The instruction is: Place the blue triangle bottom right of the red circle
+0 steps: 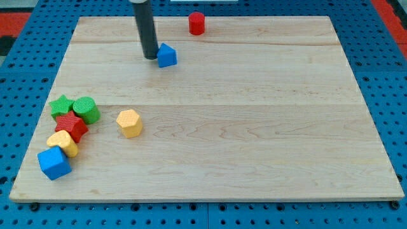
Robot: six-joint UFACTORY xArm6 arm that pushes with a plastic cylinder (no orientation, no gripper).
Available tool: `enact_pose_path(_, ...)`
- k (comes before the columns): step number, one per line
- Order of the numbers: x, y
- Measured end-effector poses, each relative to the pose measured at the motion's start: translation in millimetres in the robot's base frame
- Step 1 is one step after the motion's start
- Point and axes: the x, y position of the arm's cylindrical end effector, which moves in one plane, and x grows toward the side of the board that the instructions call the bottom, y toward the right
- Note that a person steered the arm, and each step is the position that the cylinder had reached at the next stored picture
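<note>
Blue triangle (166,55) sits near the board's (254,127) top edge, left of middle. The rod stands nearly upright, coming down from the view's top, and my tip (150,57) rests just beside the triangle's left side, seemingly touching it; there are no jaws to part or close. The red circle (196,23) stands near the top edge, up and to the right of the triangle, apart from it.

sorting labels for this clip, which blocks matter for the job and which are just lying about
In the job: blue triangle, red circle, my tip just left of the triangle.

Lying about: green star, green circle, red star, two yellow blocks, blue cube.
</note>
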Motion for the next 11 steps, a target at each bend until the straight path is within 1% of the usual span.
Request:
enact_pose_path(1, -14, 30)
enact_pose_path(2, -14, 48)
enact_pose_path(4, 39, 0)
enact_pose_path(5, 31, 37)
enact_pose_path(6, 13, 66)
enact_pose_path(7, -9, 87)
enact_pose_path(8, -18, 98)
enact_pose_path(9, -22, 106)
enact_pose_path(10, 3, 100)
enact_pose_path(11, 3, 127)
